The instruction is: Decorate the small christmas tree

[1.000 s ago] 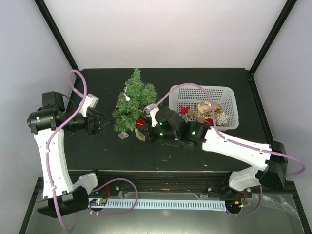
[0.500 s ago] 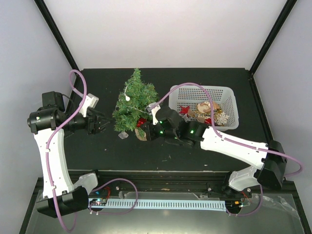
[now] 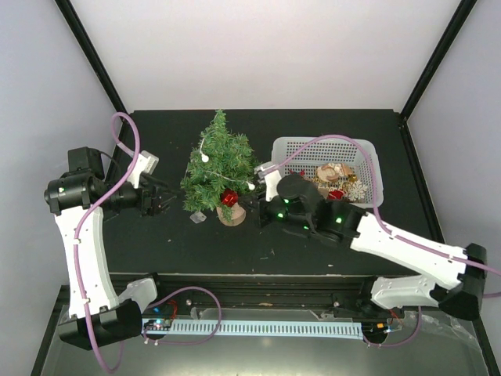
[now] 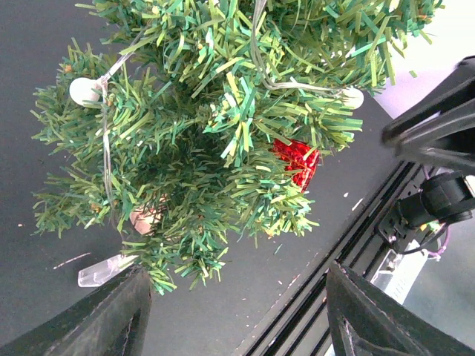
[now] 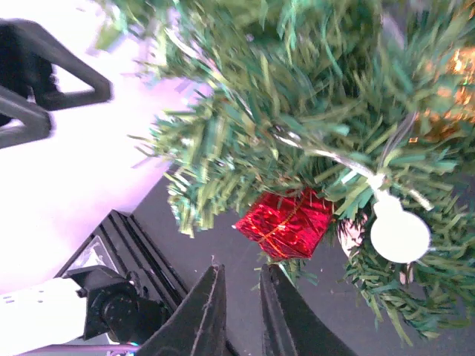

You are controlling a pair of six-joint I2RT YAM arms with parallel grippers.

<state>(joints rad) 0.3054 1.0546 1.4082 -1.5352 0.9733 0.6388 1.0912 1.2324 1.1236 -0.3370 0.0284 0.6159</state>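
Since a second ago the right arm has drawn back toward the basket (image 3: pixel 282 145). Its end effector (image 3: pixel 252 210) has left the branches, and a red foil gift ornament (image 3: pixel 228 197) now hangs low on the small christmas tree (image 3: pixel 218 164).

The tree stands upright on its wooden stump near the middle of the black table (image 3: pixel 313 243), strung with a wire of white bulbs (image 3: pixel 206 157). The white basket of remaining ornaments sits just to its right.

In the right wrist view, the right end effector (image 5: pixel 241 274) shows its fingers close together with only a narrow gap, holding nothing. The red ornament (image 5: pixel 286 222) hangs just beyond the fingertips, apart from them. This view is blurred, so whether the ornament's loop sits securely on a branch cannot be told.

The left end effector (image 3: pixel 164 200) waits just left of the tree, spread wide and empty. Its camera looks straight into the lower branches (image 4: pixel 185 170).

The step in hand appears to be the retreat after hanging. It is best done by backing straight away from the needles, clear of the bulb wire, so that nothing snags or tips the tree. Turning to the basket should wait until then.
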